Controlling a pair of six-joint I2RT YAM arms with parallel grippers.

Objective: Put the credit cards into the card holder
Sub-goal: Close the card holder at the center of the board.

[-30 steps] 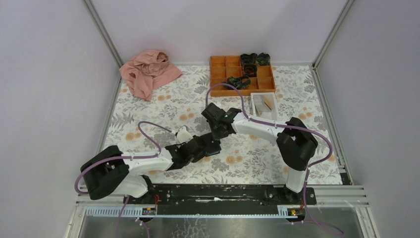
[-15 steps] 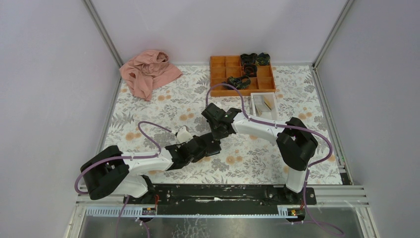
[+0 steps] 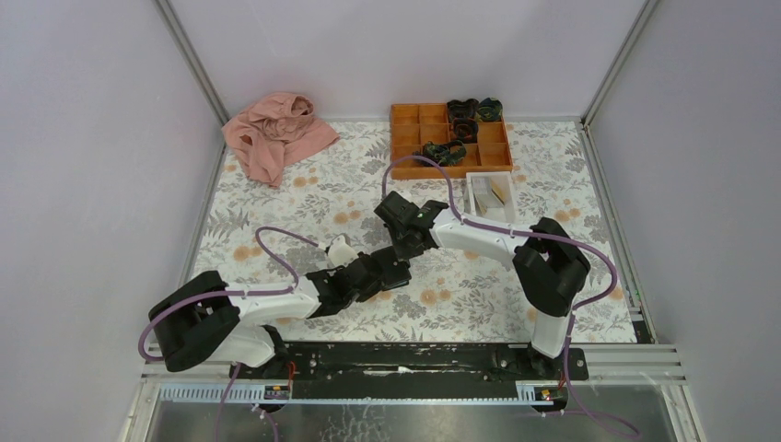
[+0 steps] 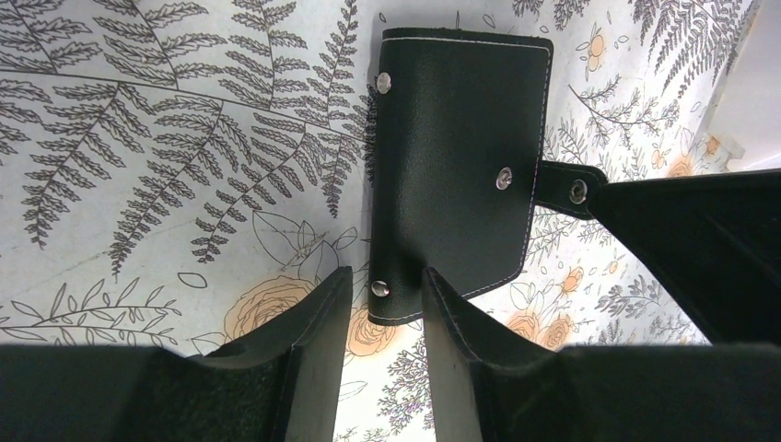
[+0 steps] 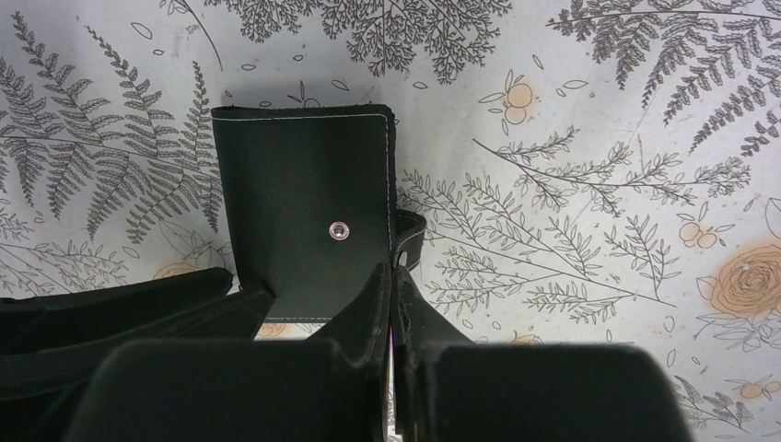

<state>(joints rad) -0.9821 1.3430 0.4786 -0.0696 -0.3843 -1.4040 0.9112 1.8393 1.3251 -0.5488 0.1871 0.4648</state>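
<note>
Card holder (image 4: 456, 157) lies closed and flat on the worktop (image 4: 138, 138), mid-frame in the top view, under both arms. Left end effector (image 4: 385, 285) is half open, straddling the holder's lower edge, not clamped. Right end effector (image 5: 392, 276) is pressed closed at the holder's right edge by the strap (image 5: 410, 235); can't tell if it pinches the cover. Cards (image 3: 500, 190) sit in the white tray (image 3: 475, 198), upper right. The step looks like opening the holder. Left should pin the bottom flap and right should catch only the top cover, peeling slowly so nothing slides.
</note>
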